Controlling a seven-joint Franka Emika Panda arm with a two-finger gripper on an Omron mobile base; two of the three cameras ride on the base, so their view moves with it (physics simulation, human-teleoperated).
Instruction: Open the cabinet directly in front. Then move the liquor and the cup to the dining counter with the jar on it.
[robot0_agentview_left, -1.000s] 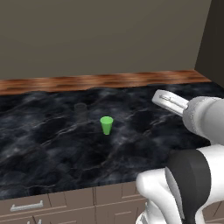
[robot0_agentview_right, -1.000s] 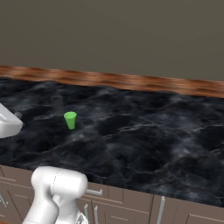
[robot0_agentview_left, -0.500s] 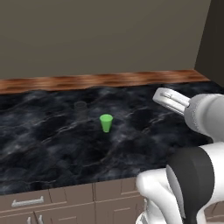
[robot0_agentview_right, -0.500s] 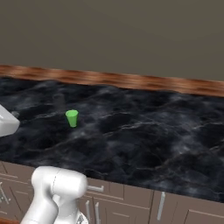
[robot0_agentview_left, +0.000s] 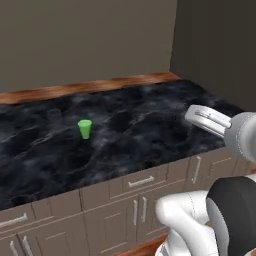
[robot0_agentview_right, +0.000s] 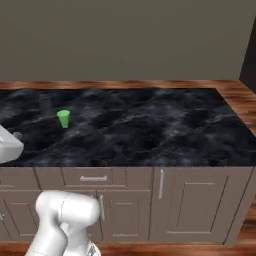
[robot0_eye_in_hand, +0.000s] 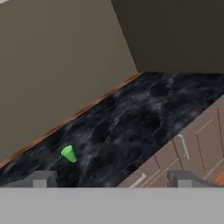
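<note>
The small green cup (robot0_agentview_left: 84, 128) (robot0_agentview_right: 63, 118) (robot0_eye_in_hand: 68, 153) stands upright on the dining counter (robot0_agentview_left: 150, 120) (robot0_agentview_right: 150, 125) (robot0_eye_in_hand: 144, 113), a black marble slab with a wooden strip along its far edge. Just beyond the cup sits a faint glassy jar (robot0_agentview_left: 54, 116) (robot0_agentview_right: 46, 103). My gripper (robot0_agentview_left: 192, 116) (robot0_eye_in_hand: 111, 180) hovers in front of the counter, well to the right of the cup. It is open, its fingertips (robot0_eye_in_hand: 40, 179) set wide apart with nothing between them. The cabinet and the liquor are out of view.
Low taupe cabinets with drawer fronts and silver handles (robot0_agentview_left: 140, 182) (robot0_agentview_right: 161, 184) run under the counter. A plain wall stands behind it, and a dark wall (robot0_agentview_left: 220, 45) closes its right end. Wooden floor (robot0_agentview_right: 245, 100) shows past that end.
The whole picture has shifted, so the base has moved: the counter's right end and the cabinet fronts have come into view. The cup stays where it was on the counter. The gripper stays open.
</note>
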